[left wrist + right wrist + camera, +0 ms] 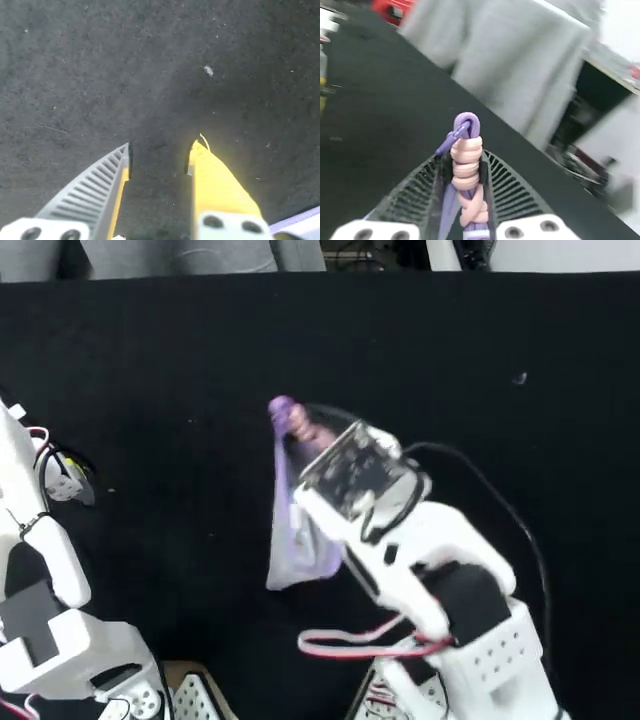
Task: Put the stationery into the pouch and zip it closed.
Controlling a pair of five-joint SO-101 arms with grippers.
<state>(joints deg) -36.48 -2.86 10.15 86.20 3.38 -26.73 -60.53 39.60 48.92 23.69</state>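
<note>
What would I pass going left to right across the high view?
Left arm → purple pouch → right arm, whose claw is shut on the pouch's braided pull.

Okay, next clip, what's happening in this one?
The right claw is shut on the pink braided cord at one end of the purple pouch, which hangs from it over the black table. The left claw sits open low over the table, holding nothing. Whether the zip is closed can't be told.
</note>
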